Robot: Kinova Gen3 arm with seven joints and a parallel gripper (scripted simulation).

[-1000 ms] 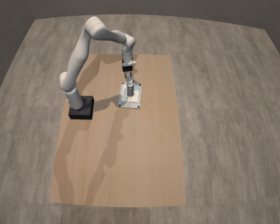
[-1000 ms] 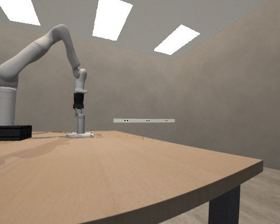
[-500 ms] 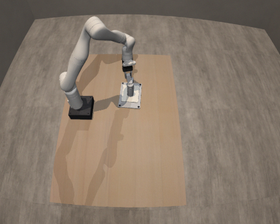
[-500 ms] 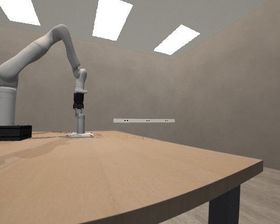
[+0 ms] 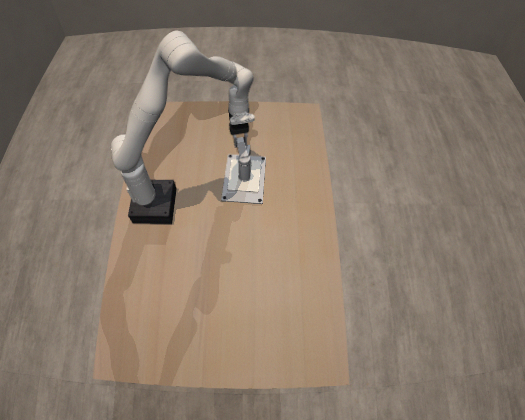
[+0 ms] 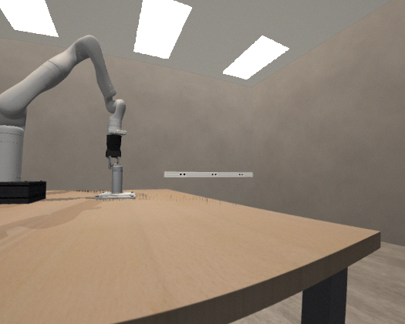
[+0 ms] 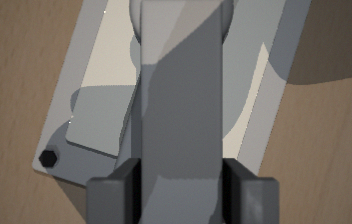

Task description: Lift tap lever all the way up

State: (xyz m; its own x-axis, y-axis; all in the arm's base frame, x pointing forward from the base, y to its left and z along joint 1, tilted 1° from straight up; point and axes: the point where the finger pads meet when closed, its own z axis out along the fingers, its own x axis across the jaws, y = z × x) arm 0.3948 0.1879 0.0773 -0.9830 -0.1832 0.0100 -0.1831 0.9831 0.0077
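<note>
The tap (image 5: pixel 244 170) (image 6: pixel 117 177) is a grey upright cylinder on a square metal base plate (image 5: pixel 230 192) (image 6: pixel 102 197) (image 7: pixel 59 125) bolted to the table. Its flat grey lever (image 5: pixel 241 145) (image 7: pixel 182 100) rises from the top of the cylinder and fills the middle of the wrist view. My gripper (image 5: pixel 240 136) (image 6: pixel 113 160) (image 7: pixel 181 181) points down over the tap, and its two dark fingers press on both sides of the lever. It is shut on the lever. In the exterior view the lever is too small to tell apart from the fingers.
The arm's black base (image 5: pixel 153 206) (image 6: pixel 13 191) stands on the wooden table (image 5: pixel 262 300) (image 6: pixel 179 247) to the left of the tap. A black bolt (image 7: pixel 48 157) marks a corner of the plate. A white strip (image 6: pixel 207 174) hangs on the far wall.
</note>
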